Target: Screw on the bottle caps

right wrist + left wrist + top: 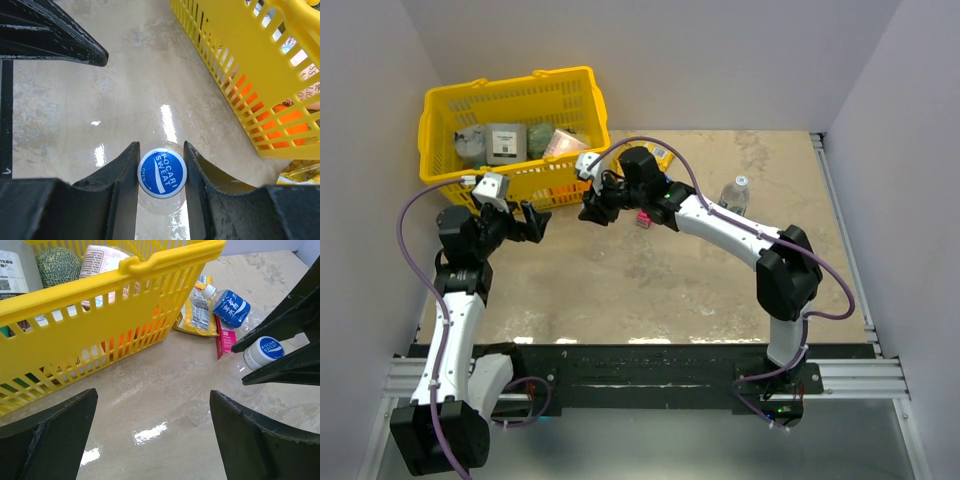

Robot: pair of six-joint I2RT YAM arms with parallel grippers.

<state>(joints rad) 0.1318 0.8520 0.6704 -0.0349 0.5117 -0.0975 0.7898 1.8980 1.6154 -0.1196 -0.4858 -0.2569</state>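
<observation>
My right gripper (160, 150) is shut on a blue "Pocari Sweat" cap (162, 172) that sits on top of an upright clear bottle (161, 206). In the left wrist view the same cap (264, 352) shows between the right fingers (280, 325). My left gripper (153, 395) is open and empty, high over the table just left of that bottle. A bottle with a dark blue label (232, 308) and a whitish cap (209, 291) lies by the basket. Another clear bottle (735, 195) stands at the right. In the top view the grippers, left (532, 222) and right (592, 210), face each other.
A yellow basket (560, 95) with packets and a green ball stands at the back left, close behind both grippers. A yellow snack packet (197, 315) and a pink packet (226, 337) lie beside the lying bottle. White walls enclose the table.
</observation>
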